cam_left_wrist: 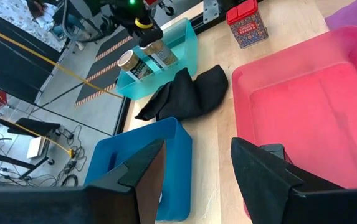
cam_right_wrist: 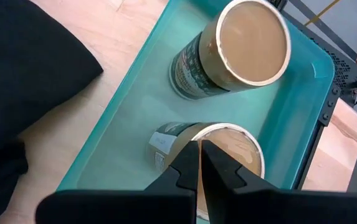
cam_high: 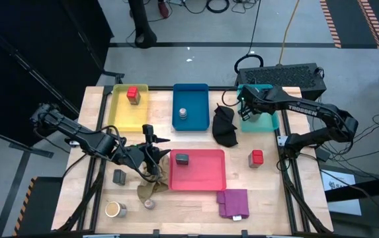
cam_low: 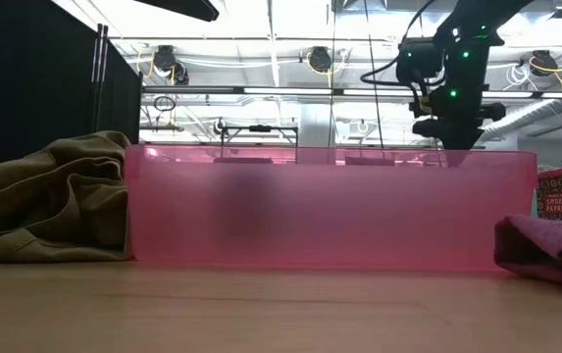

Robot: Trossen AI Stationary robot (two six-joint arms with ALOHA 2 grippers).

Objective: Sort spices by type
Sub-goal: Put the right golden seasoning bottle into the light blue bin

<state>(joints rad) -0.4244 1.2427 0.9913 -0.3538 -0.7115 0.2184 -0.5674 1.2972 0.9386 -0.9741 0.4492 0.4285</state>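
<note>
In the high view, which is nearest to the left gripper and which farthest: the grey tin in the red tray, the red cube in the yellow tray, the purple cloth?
From the left gripper:
1. Grey tin, in the red tray, just right of it.
2. Red cube, in the yellow tray, at the far side.
3. Purple cloth, at the near edge, to the right.

The right arm reaches in from three o'clock, elbow bent, forearm running toward ten o'clock, wrist tipped down. Its claw (cam_right_wrist: 199,163) has the fingers pressed nearly together. The left arm comes in from nine o'clock, stretched toward three. Its claw (cam_left_wrist: 197,165) hangs with fingers (cam_left_wrist: 262,171) partly open, holding nothing.
</note>
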